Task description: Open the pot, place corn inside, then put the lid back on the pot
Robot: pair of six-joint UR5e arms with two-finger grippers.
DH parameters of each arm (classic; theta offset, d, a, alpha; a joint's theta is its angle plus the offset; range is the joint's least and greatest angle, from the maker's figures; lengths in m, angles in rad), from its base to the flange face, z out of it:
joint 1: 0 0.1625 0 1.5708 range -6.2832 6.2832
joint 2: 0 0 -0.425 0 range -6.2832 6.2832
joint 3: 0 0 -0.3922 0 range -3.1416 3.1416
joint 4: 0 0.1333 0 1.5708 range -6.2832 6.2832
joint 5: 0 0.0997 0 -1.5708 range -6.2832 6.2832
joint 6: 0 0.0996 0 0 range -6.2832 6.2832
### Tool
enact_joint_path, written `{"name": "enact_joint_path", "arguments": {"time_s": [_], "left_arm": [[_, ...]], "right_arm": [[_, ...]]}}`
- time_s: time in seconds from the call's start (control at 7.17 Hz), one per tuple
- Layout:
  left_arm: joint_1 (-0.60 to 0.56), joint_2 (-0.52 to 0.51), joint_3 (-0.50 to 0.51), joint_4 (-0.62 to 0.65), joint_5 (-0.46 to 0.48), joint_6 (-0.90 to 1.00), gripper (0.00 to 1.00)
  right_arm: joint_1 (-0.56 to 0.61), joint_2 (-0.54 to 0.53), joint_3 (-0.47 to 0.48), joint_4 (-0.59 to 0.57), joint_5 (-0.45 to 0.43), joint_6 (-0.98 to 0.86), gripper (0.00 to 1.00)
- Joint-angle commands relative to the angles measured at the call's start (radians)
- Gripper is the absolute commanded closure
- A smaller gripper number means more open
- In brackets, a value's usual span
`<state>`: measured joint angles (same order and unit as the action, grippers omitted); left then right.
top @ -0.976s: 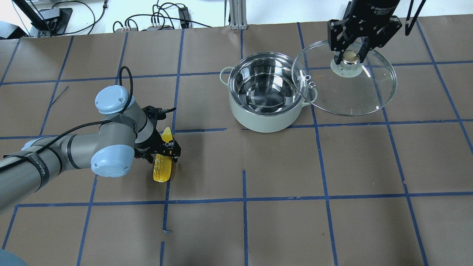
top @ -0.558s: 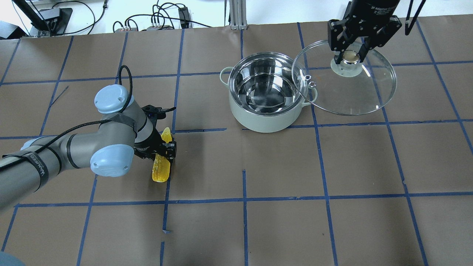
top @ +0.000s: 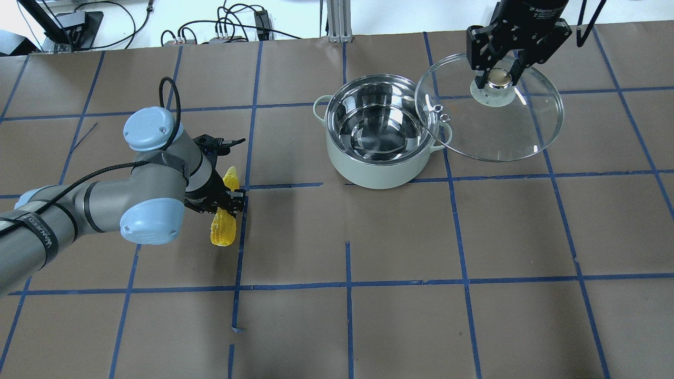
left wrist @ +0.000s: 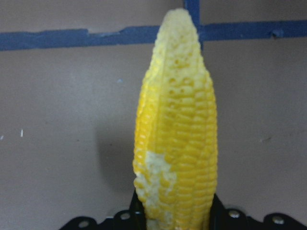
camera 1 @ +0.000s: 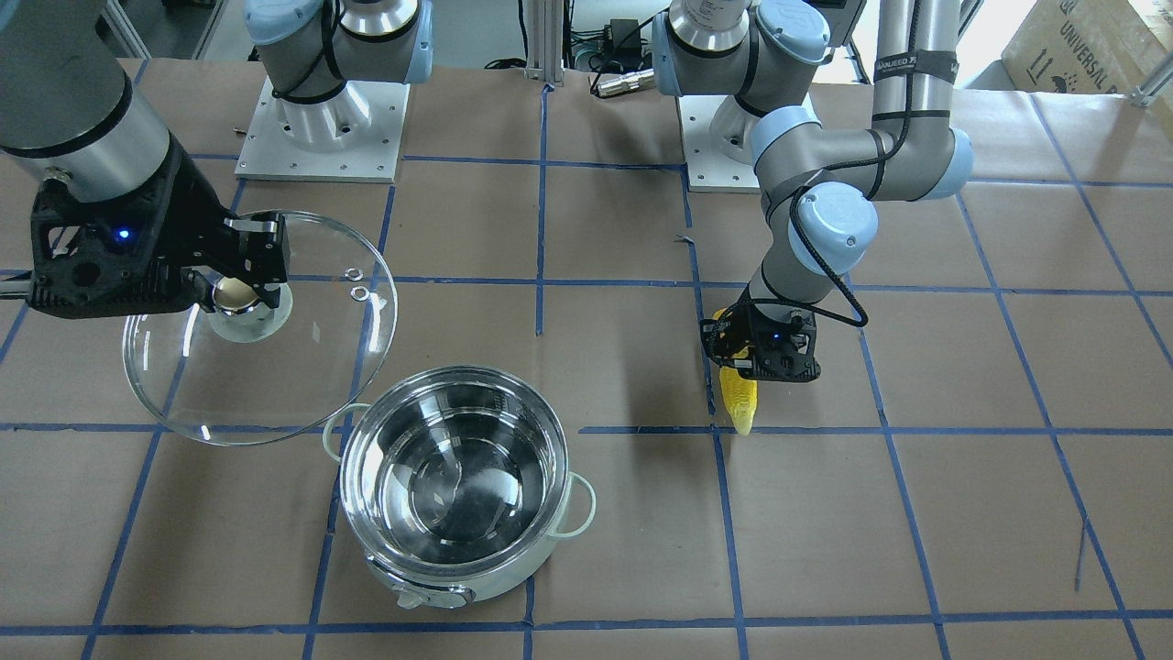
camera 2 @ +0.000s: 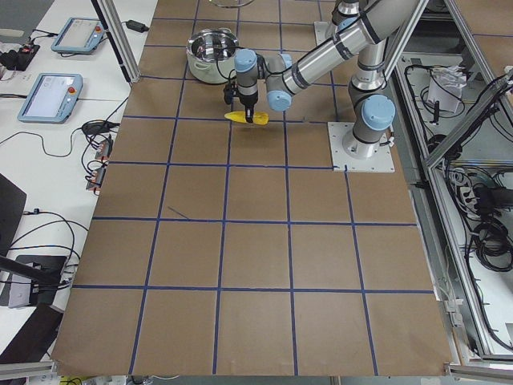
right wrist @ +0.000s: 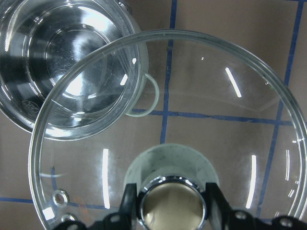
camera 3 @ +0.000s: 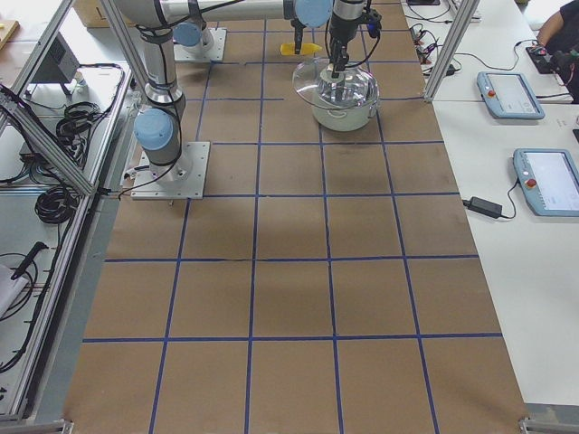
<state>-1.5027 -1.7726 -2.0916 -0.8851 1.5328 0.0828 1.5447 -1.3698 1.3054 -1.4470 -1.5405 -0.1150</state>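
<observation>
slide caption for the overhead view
Left gripper grips the corn while right gripper holds the lid up beside the open pot.

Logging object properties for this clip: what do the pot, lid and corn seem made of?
Outside, the pot looks like pale mint enamelled or painted metal; its mirror-bright, reflective inside suggests stainless steel. The lid seems clear glass: the table grid shows through, with sharp glints. Its knob has a polished metal top. The corn looks waxy moulded plastic or rubber; which, I cannot tell.
</observation>
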Motion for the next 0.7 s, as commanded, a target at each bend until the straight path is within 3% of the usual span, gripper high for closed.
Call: {"name": "enact_joint_path", "arguments": {"time_s": [0.0,0.14,0.56], "left_arm": [[-0.007,0.022,0.108,-0.099,-0.017,-0.078,0.78],[-0.008,0.021,0.178,-0.162,-0.073,-0.139,0.79],[-0.120,-0.025,0.431,-0.316,-0.086,-0.320,0.80]], "right_arm": [[0.000,0.001,0.000,-0.003,0.002,-0.005,0.67],[0.000,0.000,0.000,-0.003,0.002,-0.003,0.67],[0.000,0.000,0.000,-0.003,0.003,-0.003,0.67]]}}
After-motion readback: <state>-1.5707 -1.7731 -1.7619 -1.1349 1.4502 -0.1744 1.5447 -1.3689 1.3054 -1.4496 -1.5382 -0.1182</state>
